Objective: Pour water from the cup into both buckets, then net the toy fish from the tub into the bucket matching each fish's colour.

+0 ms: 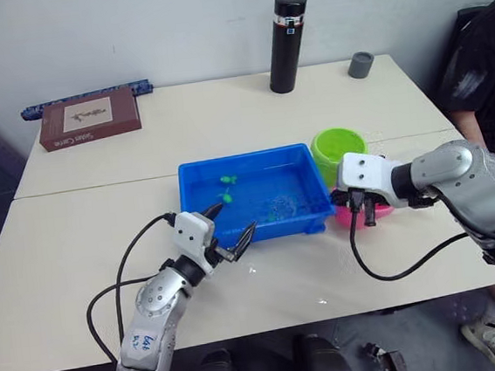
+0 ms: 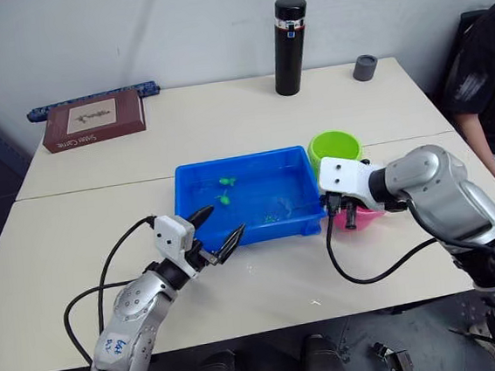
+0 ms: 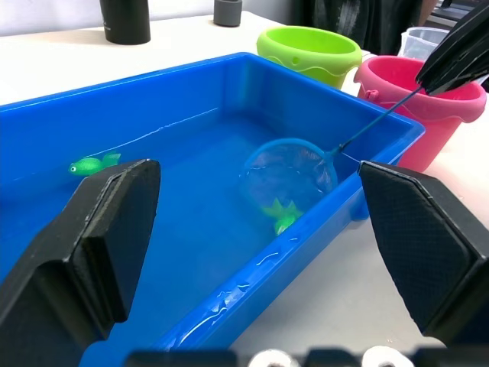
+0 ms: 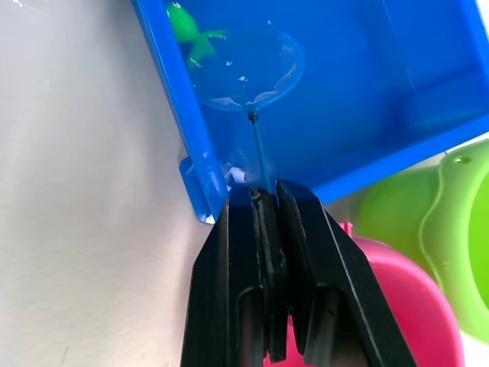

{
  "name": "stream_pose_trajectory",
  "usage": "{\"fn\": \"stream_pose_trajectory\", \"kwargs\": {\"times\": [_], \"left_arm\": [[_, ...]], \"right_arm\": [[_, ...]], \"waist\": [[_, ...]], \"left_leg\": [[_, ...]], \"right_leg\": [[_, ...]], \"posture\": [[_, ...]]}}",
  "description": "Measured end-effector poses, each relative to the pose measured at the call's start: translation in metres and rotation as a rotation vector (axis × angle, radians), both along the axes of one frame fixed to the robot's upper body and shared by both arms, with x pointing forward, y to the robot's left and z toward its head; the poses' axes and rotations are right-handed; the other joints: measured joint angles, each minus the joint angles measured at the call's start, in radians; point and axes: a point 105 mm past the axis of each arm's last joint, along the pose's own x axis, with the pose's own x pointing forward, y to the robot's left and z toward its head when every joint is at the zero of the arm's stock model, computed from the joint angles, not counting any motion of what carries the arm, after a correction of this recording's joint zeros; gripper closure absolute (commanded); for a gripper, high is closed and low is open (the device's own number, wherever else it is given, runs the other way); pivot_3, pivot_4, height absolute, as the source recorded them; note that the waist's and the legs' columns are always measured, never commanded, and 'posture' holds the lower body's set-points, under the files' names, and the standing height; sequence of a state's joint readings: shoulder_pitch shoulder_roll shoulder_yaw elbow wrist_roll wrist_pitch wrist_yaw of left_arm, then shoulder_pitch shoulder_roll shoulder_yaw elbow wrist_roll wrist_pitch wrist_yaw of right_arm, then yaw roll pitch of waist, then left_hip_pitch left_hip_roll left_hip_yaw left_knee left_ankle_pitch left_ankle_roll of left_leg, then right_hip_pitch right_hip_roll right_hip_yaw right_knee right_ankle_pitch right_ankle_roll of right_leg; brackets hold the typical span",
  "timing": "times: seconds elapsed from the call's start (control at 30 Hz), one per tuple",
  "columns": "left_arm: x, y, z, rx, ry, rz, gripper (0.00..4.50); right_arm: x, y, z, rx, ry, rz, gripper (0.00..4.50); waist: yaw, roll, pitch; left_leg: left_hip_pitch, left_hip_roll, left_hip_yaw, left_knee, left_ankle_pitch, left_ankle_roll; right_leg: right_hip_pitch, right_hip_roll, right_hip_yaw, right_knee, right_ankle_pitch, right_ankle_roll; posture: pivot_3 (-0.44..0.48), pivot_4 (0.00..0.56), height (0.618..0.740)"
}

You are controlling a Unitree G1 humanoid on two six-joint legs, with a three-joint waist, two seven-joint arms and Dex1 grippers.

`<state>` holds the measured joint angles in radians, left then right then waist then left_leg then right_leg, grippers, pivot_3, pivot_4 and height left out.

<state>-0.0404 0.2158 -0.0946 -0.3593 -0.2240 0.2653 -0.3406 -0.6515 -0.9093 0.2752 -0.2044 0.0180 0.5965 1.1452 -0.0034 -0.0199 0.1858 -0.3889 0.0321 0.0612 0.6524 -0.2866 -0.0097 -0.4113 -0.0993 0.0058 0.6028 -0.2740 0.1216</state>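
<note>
So my right tool (image 4: 269,200) is pinched tight on the thin black handle of the net (image 3: 290,170), and the blue hoop is down in the water of the blue tub (image 1: 196,178), near the tub's right end. The thing that matters for the next move: a green fish (image 3: 280,214) sits right at the hoop's rim, on the side toward the tub's near wall, touching or almost touching it, and I can't tell if it's actually inside the mesh yet. The handle runs in a straight line from the hoop up over the tub's right wall to my tool, which hangs over the pink bucket (image 3: 416,103), so I figure the scoop goes along that line. The lime green bucket (image 1: 337,147) stands just behind the pink one, touching the tub's far right corner or nearly so, and that's where this fish belongs, so it's a short hop for the right arm. A couple more green fish (image 1: 228,180) float farther left. My left tool (image 1: 229,226) is spread wide with nothing in it, parked at the tub's near left corner. The clear cup (image 3: 422,40) peeks out behind the pink bucket. Readable stuff: the brown book (image 1: 88,118) has writing, too small to make out.
</note>
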Motion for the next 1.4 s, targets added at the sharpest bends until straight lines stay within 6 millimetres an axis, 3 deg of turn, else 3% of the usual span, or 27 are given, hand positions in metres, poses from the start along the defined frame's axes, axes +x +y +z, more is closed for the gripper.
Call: {"fn": "stream_pose_trajectory", "kwargs": {"times": [0.27,0.7,1.27,1.4], "left_arm": [[-0.002,-0.001,0.005,-0.003,-0.018,0.001,0.04],[-0.002,-0.001,0.004,-0.002,-0.017,0.002,0.04],[-0.003,-0.002,0.004,0.004,-0.017,-0.025,0.04],[-0.003,-0.002,0.004,0.005,-0.018,-0.029,0.04]], "right_arm": [[-0.005,0.017,-0.007,0.118,0.117,-0.025,4.50],[-0.012,0.023,0.028,0.375,0.271,-0.140,4.50],[-0.009,0.011,0.045,0.479,0.213,-0.235,4.50],[-0.002,-0.001,0.038,0.368,0.087,-0.243,4.50]], "waist": [[0.000,0.000,0.000],[0.001,0.000,0.000],[0.000,0.000,0.000],[0.002,0.000,0.000]], "left_leg": [[0.000,0.000,0.000,0.000,0.000,0.000],[-0.001,0.000,-0.001,-0.001,0.000,0.000],[-0.001,0.000,0.000,-0.001,0.000,0.000],[-0.001,0.000,-0.001,-0.001,0.000,0.000]], "right_leg": [[0.000,0.000,0.000,0.000,0.000,0.000],[0.000,-0.001,0.000,0.000,0.000,0.000],[0.000,-0.001,0.000,-0.001,0.000,0.000],[0.000,-0.001,-0.001,-0.002,0.000,0.000]], "posture": [[0.000,0.150,0.740],[0.000,0.150,0.740],[0.000,0.150,0.740],[0.000,0.150,0.740]]}}
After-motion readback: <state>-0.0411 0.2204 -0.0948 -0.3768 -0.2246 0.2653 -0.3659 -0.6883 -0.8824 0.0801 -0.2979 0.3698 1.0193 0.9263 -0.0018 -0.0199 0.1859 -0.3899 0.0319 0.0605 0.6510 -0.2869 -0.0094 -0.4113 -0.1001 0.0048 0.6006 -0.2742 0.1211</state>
